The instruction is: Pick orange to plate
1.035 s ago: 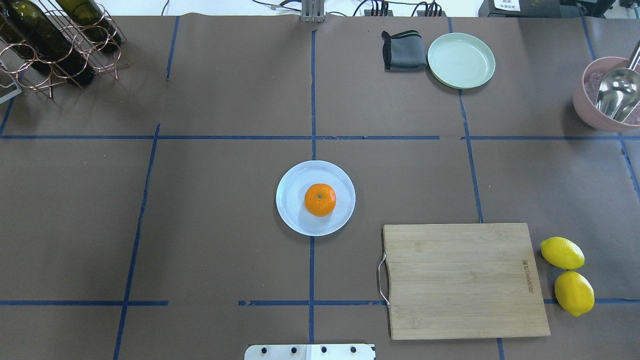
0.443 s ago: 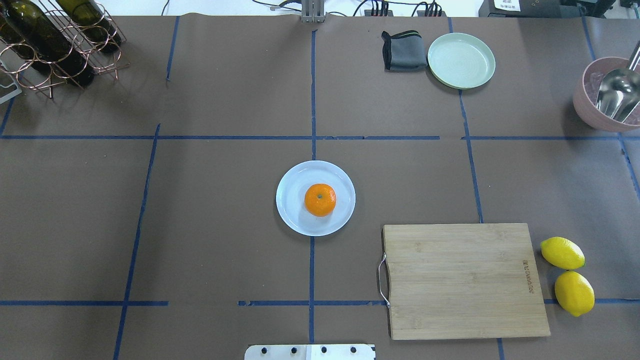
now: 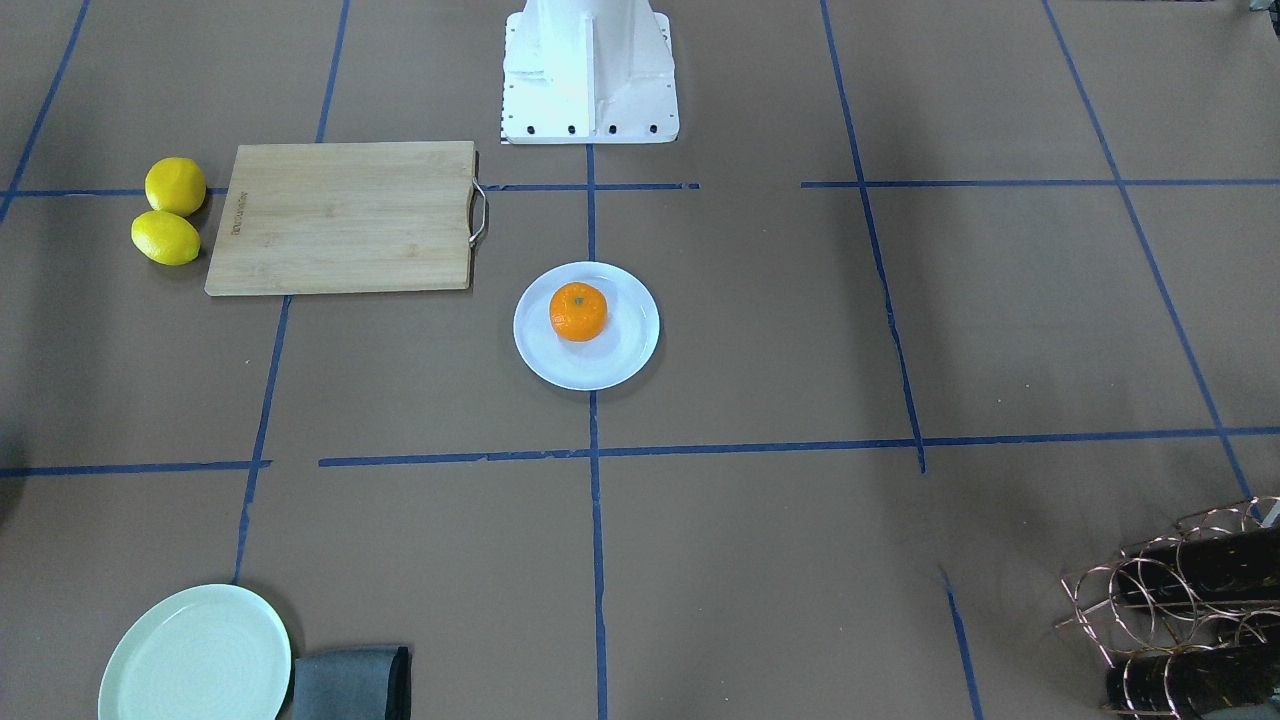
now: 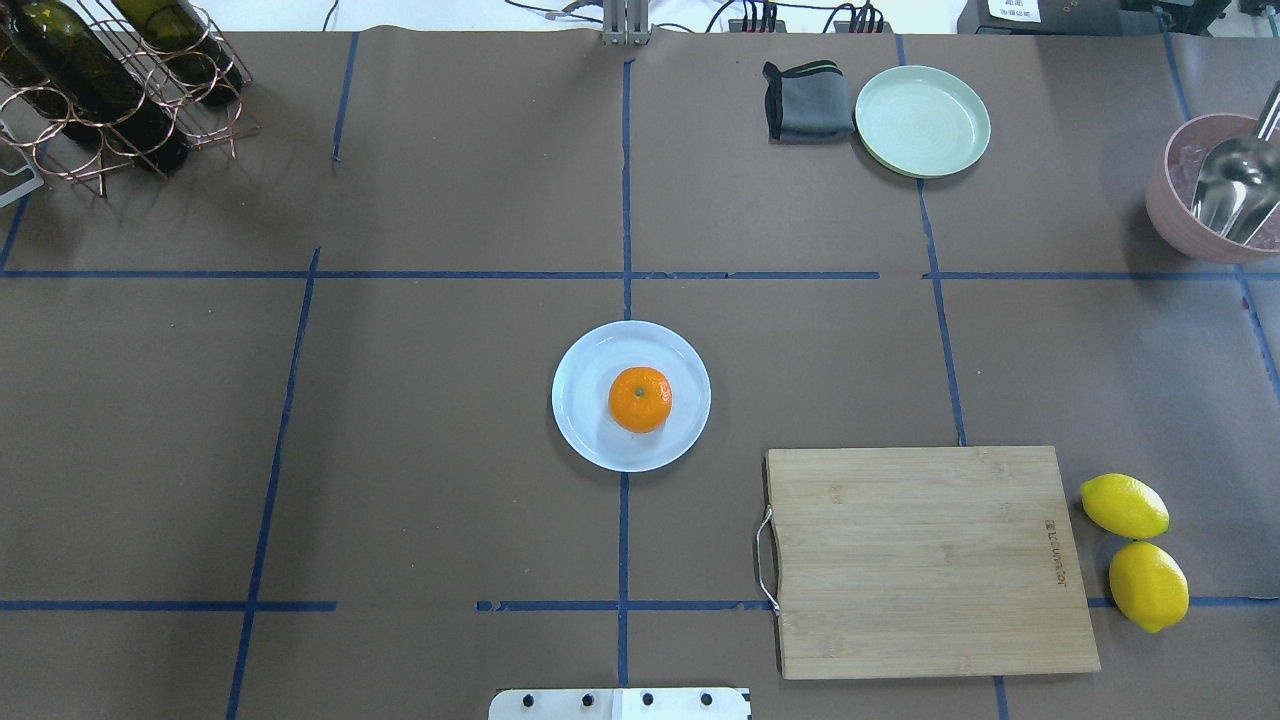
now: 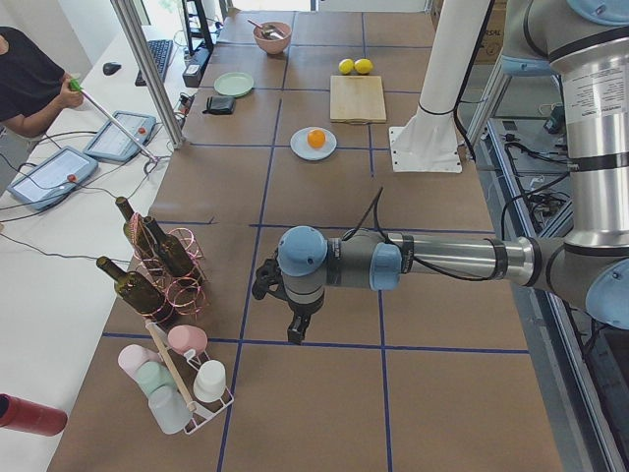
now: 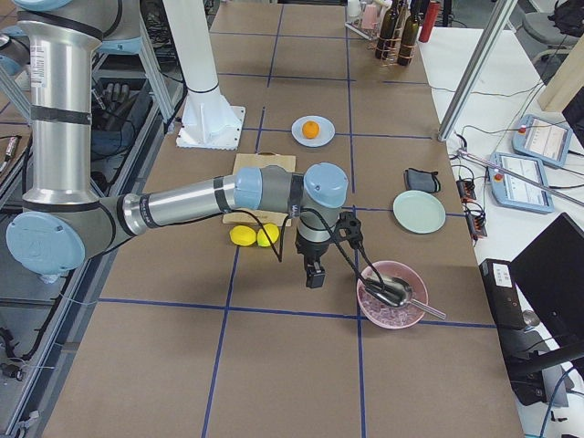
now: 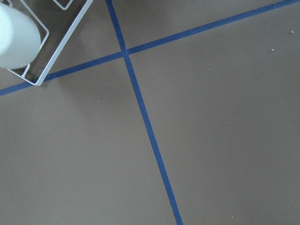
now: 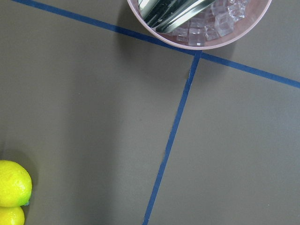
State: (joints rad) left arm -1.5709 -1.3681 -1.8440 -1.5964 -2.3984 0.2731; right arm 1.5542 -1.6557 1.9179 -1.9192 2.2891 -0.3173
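Now the orange sits on the plate. My left gripper and my right gripper hang well apart from it. I cannot tell if their jaws are apart or together.

Silver-tubed arms with pale blue joint caps, white pedestal.

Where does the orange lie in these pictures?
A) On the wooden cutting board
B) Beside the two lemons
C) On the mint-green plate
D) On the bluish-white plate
D: the orange sits on the plate at the middle of the table, apart from the cutting board.
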